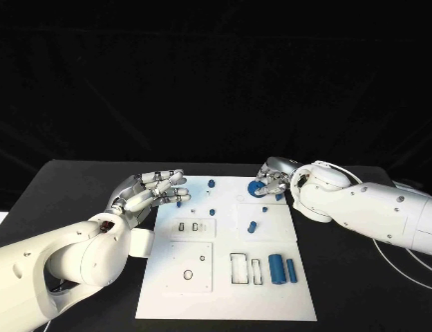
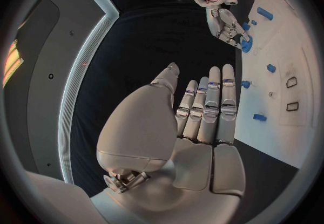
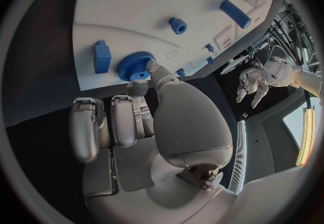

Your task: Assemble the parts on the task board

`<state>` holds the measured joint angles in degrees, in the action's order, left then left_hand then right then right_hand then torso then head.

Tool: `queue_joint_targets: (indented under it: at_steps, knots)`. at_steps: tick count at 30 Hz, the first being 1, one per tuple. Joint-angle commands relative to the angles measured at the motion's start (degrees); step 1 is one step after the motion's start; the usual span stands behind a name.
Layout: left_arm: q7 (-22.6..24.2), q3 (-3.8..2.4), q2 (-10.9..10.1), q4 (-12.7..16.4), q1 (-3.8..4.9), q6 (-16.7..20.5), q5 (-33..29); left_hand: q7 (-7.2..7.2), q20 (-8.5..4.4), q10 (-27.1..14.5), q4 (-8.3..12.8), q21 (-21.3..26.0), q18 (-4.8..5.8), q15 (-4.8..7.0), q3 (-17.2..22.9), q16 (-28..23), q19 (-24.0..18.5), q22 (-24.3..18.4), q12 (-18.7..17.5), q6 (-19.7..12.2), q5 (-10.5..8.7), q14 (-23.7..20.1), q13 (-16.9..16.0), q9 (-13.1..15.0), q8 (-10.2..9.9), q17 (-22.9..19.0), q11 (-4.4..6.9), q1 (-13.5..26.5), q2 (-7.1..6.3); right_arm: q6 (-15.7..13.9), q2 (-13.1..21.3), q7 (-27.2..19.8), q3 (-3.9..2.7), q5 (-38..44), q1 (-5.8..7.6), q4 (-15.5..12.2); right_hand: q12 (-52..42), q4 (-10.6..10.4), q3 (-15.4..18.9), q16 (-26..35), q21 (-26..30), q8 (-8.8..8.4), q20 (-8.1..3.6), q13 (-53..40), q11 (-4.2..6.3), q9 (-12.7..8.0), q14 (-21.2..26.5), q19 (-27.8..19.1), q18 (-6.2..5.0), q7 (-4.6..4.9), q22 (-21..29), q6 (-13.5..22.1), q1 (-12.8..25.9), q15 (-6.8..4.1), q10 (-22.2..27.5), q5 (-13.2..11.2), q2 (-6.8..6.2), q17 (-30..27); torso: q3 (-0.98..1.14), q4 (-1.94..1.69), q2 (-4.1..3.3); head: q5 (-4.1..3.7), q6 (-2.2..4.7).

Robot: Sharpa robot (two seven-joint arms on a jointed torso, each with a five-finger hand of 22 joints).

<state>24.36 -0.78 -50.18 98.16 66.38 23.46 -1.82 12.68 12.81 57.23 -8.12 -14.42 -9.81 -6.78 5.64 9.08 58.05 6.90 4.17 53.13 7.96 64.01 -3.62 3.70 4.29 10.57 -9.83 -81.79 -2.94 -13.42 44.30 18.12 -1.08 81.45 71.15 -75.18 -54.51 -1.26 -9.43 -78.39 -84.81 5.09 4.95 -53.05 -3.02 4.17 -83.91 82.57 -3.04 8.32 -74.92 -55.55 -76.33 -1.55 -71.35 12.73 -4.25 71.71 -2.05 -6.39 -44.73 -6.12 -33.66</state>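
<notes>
The white task board (image 1: 226,290) lies in the middle of the black table. At its far right corner my right hand (image 1: 276,176) pinches a blue toothed gear (image 1: 258,189) between thumb and a finger, low over the board. In the right wrist view the gear (image 3: 135,66) sits at the tips of that hand (image 3: 162,121), next to a blue block (image 3: 102,56). My left hand (image 1: 156,190) hovers over the board's far left edge with straight, spread fingers and holds nothing; in the left wrist view this hand (image 2: 196,127) has a bare palm.
Small blue parts stand on the board's far half: a peg (image 1: 211,183), another peg (image 1: 213,211) and a short piece (image 1: 251,225). Two blue cylinders (image 1: 276,268) (image 1: 290,270) lie near the front right, beside a rectangular slot (image 1: 238,268). Black table surrounds the board.
</notes>
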Motion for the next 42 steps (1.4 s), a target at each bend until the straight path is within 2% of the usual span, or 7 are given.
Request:
queue_joint_targets:
  at_steps: [1,8,13,16,29,37,42]
  knots:
    - [0.17,-0.05,0.04,0.04,0.07,-1.18,0.04,-0.02,-0.03,0.25,0.39,-0.2,-0.54,-0.07,0.0,-0.26,0.47,0.0,-0.21,0.31,-0.34,-0.05,-0.05,0.03,-0.37,0.09,-0.08,-0.07,0.66,0.54,-0.01,0.59,0.02,2.47,-0.05,0.0,-0.44,0.23,-0.13,-0.27,-0.38,0.28,0.04,-0.25,0.09,0.1,-2.98,0.29,0.51,-0.12,-3.84,-0.42,-0.6,0.21,-0.37,-0.25,0.11,0.14,0.01,-0.01,-0.03,0.01,-0.04]
    - [0.09,-0.05,0.05,-0.02,0.07,-1.16,0.04,-0.04,-0.04,0.28,0.53,-0.18,-0.54,-0.07,0.03,-0.35,0.45,-0.02,-0.22,0.35,-0.35,-0.08,-0.06,0.04,-0.38,0.18,-0.06,-0.08,0.71,0.66,0.02,0.27,0.02,2.74,-0.05,-0.03,-1.55,0.55,-0.68,-0.46,-0.5,0.73,-0.01,-1.63,0.21,0.22,-3.0,0.42,0.56,-0.27,-4.11,-1.33,-1.23,0.12,-0.92,-0.61,0.43,0.4,-0.01,-0.04,-0.01,0.04,-0.1]
    - [0.08,-0.05,0.06,-0.05,0.07,-1.17,0.04,-0.04,-0.04,0.28,0.55,-0.17,-0.54,-0.07,0.04,-0.37,0.44,-0.02,-0.23,0.35,-0.39,-0.09,-0.06,0.04,-0.38,0.19,-0.06,-0.07,0.72,-0.43,0.0,-0.03,0.02,4.63,-0.12,-0.49,-3.21,2.5,-4.36,-1.1,-0.98,2.71,-0.5,-3.88,0.91,0.88,-3.12,1.03,0.77,-1.29,-5.16,-5.16,-4.49,-0.55,-1.72,-5.82,2.61,1.36,-0.02,-0.05,-0.02,-0.02,-0.17]
    - [0.08,-0.05,0.06,-0.05,0.07,-1.16,0.04,-0.04,-0.04,0.28,0.56,-0.17,-0.54,-0.07,0.04,-0.38,0.44,-0.02,-0.23,0.35,-0.41,-0.09,-0.06,0.04,-0.38,0.2,-0.06,-0.07,0.72,-1.83,-0.03,-0.26,0.02,6.4,-0.2,-1.11,-3.98,3.37,-6.36,-1.34,-1.2,3.54,-0.79,-4.88,1.45,1.24,-3.16,1.31,0.88,-1.71,-5.65,-6.87,-5.35,-0.83,-2.35,-7.19,3.46,1.73,-0.02,-0.04,-0.02,-0.06,-0.16]
    - [-0.04,-0.04,0.19,-0.2,0.07,-1.14,0.04,-0.07,-0.04,0.3,0.67,-0.14,-0.53,-0.07,0.11,-0.45,0.42,-0.03,-0.24,0.37,-0.59,-0.11,-0.06,0.04,-0.39,0.27,-0.05,-0.11,0.84,-7.95,-1.0,-0.12,-0.05,2.65,-0.03,-6.02,-4.37,1.44,-7.92,-1.25,-1.39,2.91,-1.08,-6.13,1.57,1.21,-3.1,1.51,0.96,-1.92,-6.05,-6.85,-0.06,-1.01,-3.35,-5.48,2.8,1.65,-0.14,-0.3,0.01,0.0,0.02]
    - [-0.18,-0.04,0.32,-0.27,0.07,-1.33,0.04,-0.09,-0.05,0.31,0.72,-0.13,-0.53,-0.08,0.12,-0.49,0.42,-0.04,-0.25,0.37,-0.73,-0.11,-0.06,0.04,-0.39,0.31,-0.04,-0.09,0.89,-7.51,-4.31,-0.85,-0.07,2.41,0.15,-6.78,-4.11,0.83,-8.0,-1.23,-1.41,2.53,-1.05,-6.14,1.52,1.15,-3.1,1.53,0.97,-1.86,-6.1,-6.62,1.01,-0.97,-3.33,-6.29,2.68,1.66,-0.14,-0.28,-0.04,0.16,-0.14]
    - [-0.19,-0.04,0.36,-0.26,0.07,-1.4,0.04,-0.09,-0.05,0.31,0.72,-0.13,-0.53,-0.08,0.12,-0.49,0.42,-0.04,-0.25,0.37,-0.73,-0.11,-0.06,0.04,-0.39,0.31,-0.04,-0.09,0.89,-6.77,-7.35,-1.4,0.0,2.07,0.12,-5.41,-3.99,0.79,-8.02,-1.25,-1.4,2.48,-1.05,-6.07,1.51,1.13,-3.1,1.51,0.96,-1.85,-6.07,-6.56,1.09,-0.96,-3.28,-6.35,2.66,1.69,-0.1,-0.04,0.0,0.28,-0.16]
